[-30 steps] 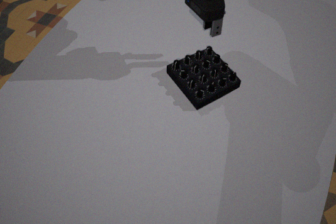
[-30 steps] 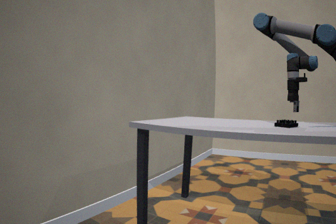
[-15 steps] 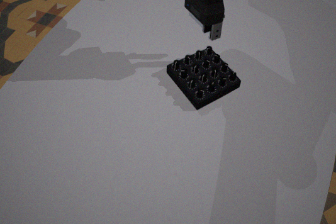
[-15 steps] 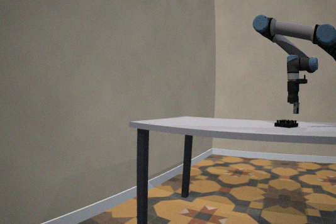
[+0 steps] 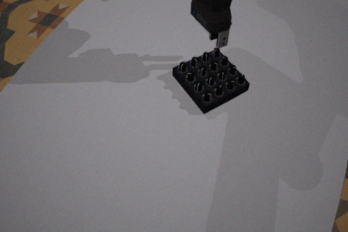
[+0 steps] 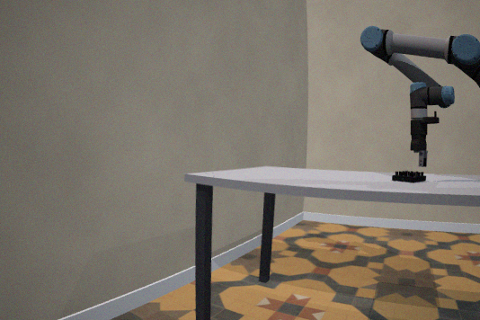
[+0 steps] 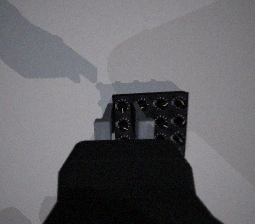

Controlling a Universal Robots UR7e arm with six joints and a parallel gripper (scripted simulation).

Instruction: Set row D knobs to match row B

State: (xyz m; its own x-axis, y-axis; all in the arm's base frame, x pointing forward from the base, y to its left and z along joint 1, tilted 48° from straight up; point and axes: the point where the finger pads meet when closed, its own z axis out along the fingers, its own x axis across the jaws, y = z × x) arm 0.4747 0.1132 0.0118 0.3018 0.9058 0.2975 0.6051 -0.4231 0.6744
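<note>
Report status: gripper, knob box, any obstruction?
Gripper part open, empty, hovering above a corner knob. Knob box upright on table, untouched. Nothing in the way.

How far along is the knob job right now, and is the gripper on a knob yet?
Done: nothing I can confirm; the pointer lines are too small to read. In hand: the gripper, part open and empty, hangs above a corner knob of the knob box, not touching. Left: descend, grip, turn, then check row D against row B.
</note>
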